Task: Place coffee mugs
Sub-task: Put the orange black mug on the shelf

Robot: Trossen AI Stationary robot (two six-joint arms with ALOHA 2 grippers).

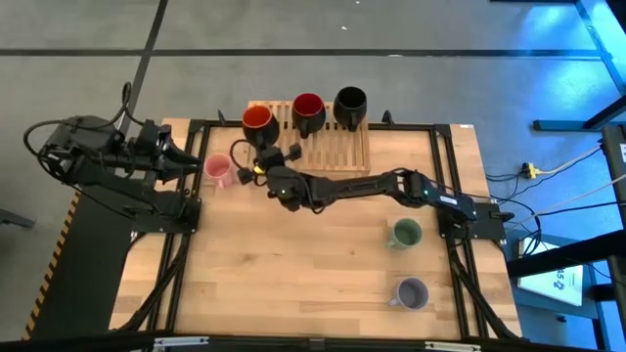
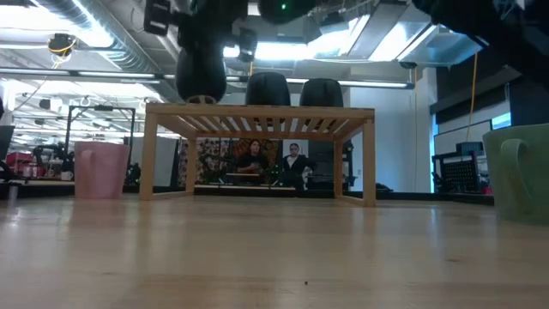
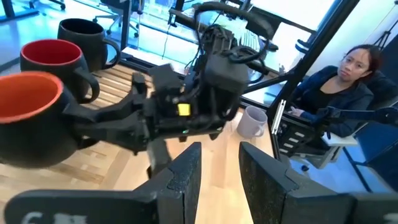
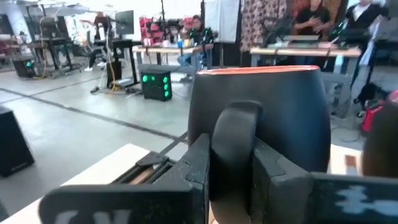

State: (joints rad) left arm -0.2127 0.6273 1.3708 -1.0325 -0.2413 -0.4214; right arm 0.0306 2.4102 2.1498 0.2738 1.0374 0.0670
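Landmark: the slatted wooden rack [image 1: 337, 147]. Left of it, my left gripper [image 1: 188, 162] waits high above the table, fingers slightly apart, holding nothing. At the rack's left end, my right gripper [image 1: 262, 156] is clamped on the handle of the orange mug [image 1: 257, 121], which stands upright, axis vertical, mouth up, handle toward my wrist. Judged step: setting it beside the dark red mug [image 1: 308, 110] and black mug [image 1: 350, 104]. Next I must seat it flat, then release.

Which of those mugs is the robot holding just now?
The orange mug. The right gripper grips its handle at the wooden rack's left end; the others stand untouched.
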